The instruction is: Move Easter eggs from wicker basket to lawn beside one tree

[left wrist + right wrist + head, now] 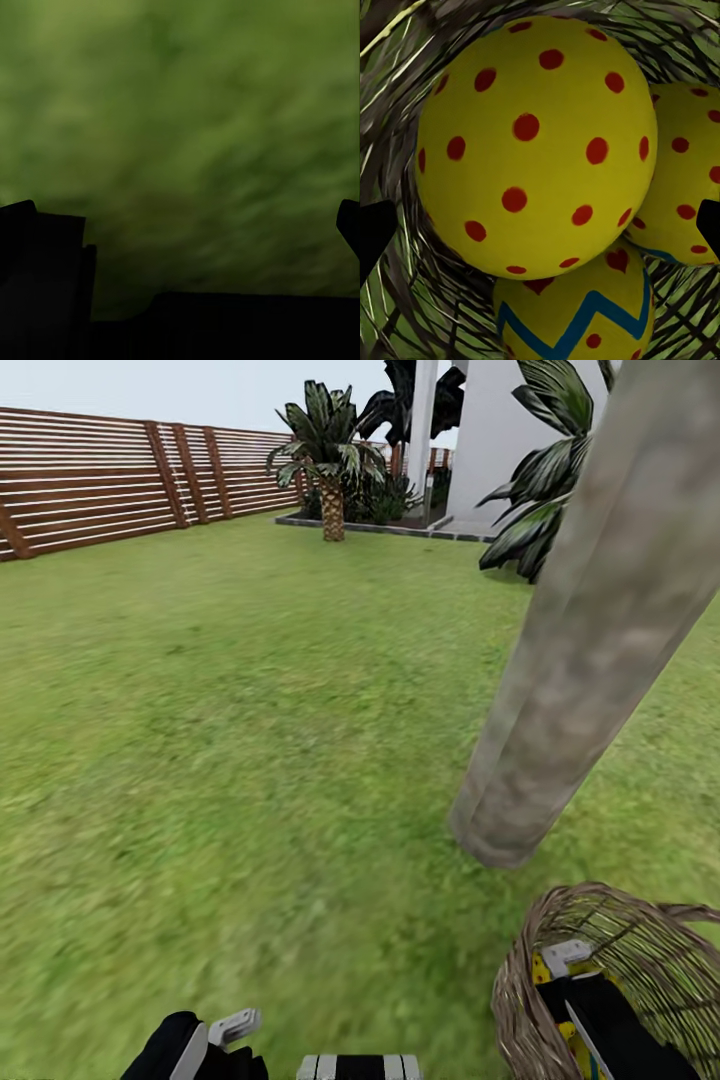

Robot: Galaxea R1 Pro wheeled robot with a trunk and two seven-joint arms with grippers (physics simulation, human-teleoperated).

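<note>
Hovering low over bare lawn (230, 760), your left pincer (187, 225) is spread wide, holding nothing. The tree (580, 650) trunk stands just beyond the wicker basket (520, 1000). Your right pincer (540, 225) reaches inside it, wide apart around the top one of three Easter eggs (536, 142), not yet closed.

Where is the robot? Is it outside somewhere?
Yes, it looks like a fenced back garden: wide green lawn, a brown slatted wooden fence, a thick tree trunk and a white house behind the palms.
</note>
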